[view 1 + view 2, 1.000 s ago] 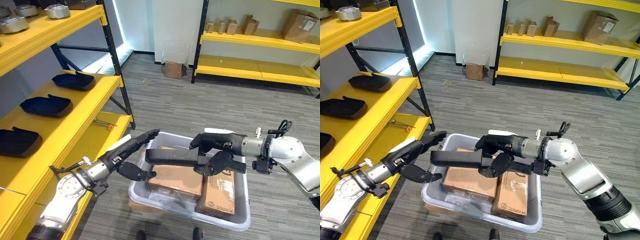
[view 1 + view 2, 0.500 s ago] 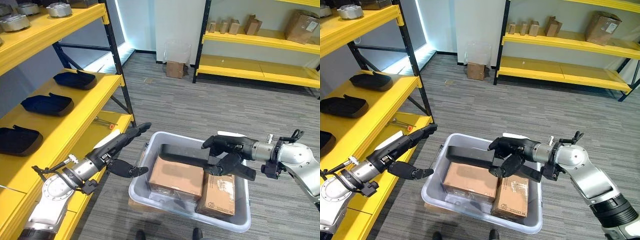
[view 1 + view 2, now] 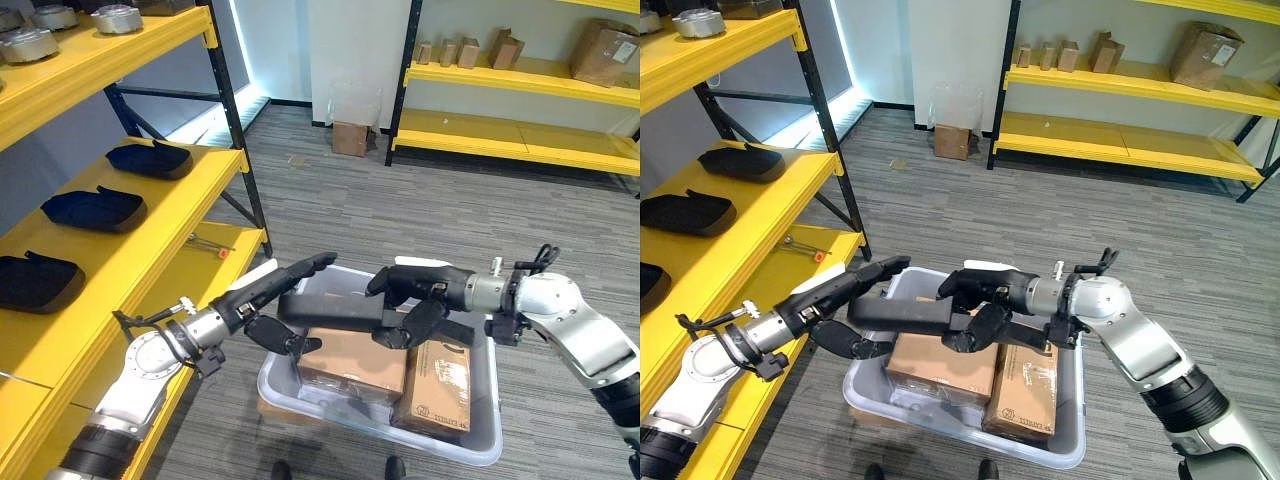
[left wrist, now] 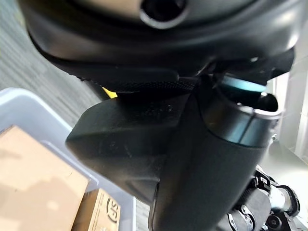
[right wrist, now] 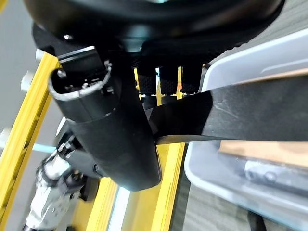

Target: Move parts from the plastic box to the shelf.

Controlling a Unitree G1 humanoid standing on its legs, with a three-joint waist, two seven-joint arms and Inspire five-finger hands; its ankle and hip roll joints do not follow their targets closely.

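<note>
Clutching long black part [image 3: 340, 312] above grey plastic box [image 3: 300, 392], right hand [image 3: 415, 298], left hand [image 3: 268, 305] spread beside it

The right robot hand [image 5: 120, 130] fills the upper and middle frame, its thumb and fingers closed round a long black part [image 5: 240, 113] that runs off to the right edge. Beneath the part, at lower right, lies the grey plastic box [image 5: 216, 185] (a cardboard box [image 5: 269, 154] shows inside it). Yellow shelf [image 5: 24, 144] rails cross the left side.
</note>
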